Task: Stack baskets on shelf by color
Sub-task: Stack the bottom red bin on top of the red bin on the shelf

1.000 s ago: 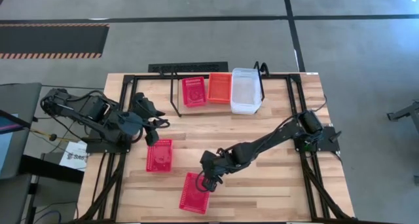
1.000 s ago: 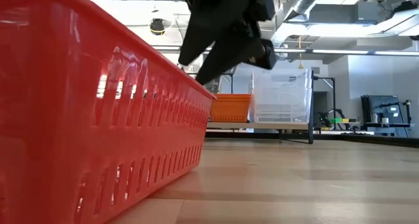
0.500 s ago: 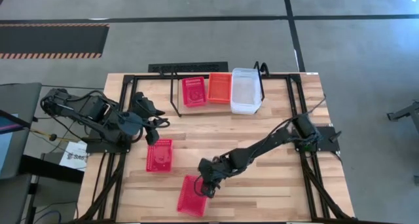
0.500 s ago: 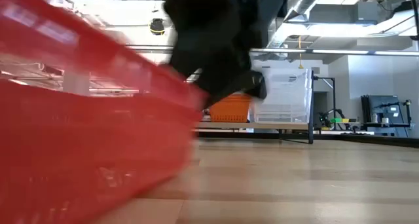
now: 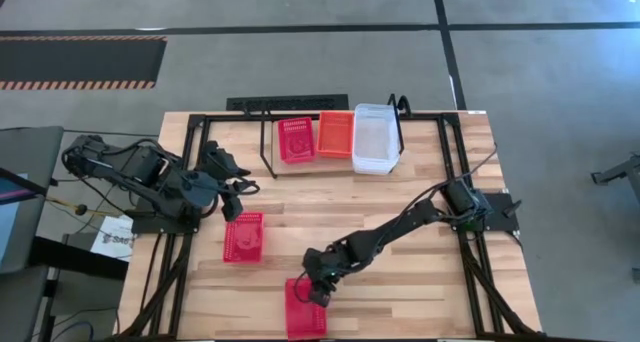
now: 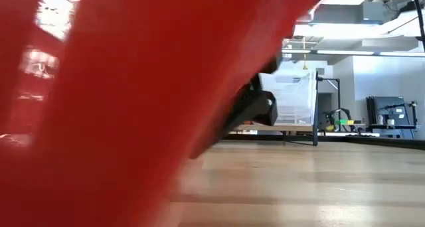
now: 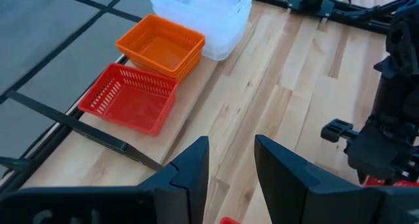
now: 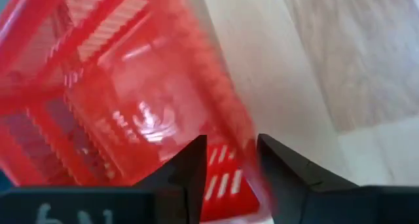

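A red basket (image 5: 305,322) lies at the table's near edge and fills most of the low view (image 6: 133,107). My right gripper (image 5: 318,291) is down at its far end, open, fingers astride the end wall (image 8: 232,162). A second red basket (image 5: 243,236) rests flat on the table left of centre. On the shelf (image 5: 263,147) at the far edge sit a red basket (image 5: 296,139), an orange one (image 5: 336,134) and clear ones (image 5: 376,137). My left gripper (image 5: 238,189) hangs open above the table's left side, holding nothing (image 7: 231,158). My right gripper straddles the red basket's far end wall (image 8: 230,149), one finger inside the basket and one outside. The fingers slant down from the far right. Whether both pads press on the wall I cannot tell. The basket's near end is at the table's edge.
Bare wood lies between the shelf and the two loose red baskets. The black tubular frame (image 5: 190,197) runs along the table's left, right and far sides. My right arm (image 5: 400,227) stretches across the table's right half.
My right gripper has come down and toward the table's near edge at the red basket's far end. The basket has slid toward the near edge and turned about until its long sides run near to far. It now looms closer in the low view.
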You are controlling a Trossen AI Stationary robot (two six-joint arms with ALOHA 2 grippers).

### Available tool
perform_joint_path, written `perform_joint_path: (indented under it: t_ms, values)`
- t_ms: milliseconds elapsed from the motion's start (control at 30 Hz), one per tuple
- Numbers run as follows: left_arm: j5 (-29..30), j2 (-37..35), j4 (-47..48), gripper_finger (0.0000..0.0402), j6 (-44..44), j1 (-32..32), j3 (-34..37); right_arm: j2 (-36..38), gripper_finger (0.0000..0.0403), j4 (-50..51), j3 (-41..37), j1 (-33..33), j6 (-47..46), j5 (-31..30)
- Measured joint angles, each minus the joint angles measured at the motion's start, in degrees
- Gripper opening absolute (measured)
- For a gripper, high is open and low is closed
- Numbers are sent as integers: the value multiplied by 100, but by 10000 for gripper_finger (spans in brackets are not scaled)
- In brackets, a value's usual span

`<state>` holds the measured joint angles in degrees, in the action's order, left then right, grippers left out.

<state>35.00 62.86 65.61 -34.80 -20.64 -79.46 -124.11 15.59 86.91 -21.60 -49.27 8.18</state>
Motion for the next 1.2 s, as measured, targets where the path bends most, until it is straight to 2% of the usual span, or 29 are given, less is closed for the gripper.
perform_joint_path:
  t_ms: [133,300,433,567,767,1000,1200]
  values:
    - [-6,2,31,112,-59,0,0,0,118,39,0,48,-27,-13]
    - [-13,2,65,112,-143,-2,0,0,24,48,0,144,-34,32]
    - [-15,2,65,112,-145,-2,0,7,14,27,4,216,-499,80]
    - [-26,2,67,112,-97,0,0,125,5,467,339,225,-339,-167]
    - [-175,2,95,112,-43,0,0,401,3,2280,1478,245,136,-1001]
    - [-336,2,95,112,175,-2,2,496,2,4872,3509,404,509,-2343]
    - [-418,2,93,112,399,0,2,497,1,6676,4804,627,703,-3296]
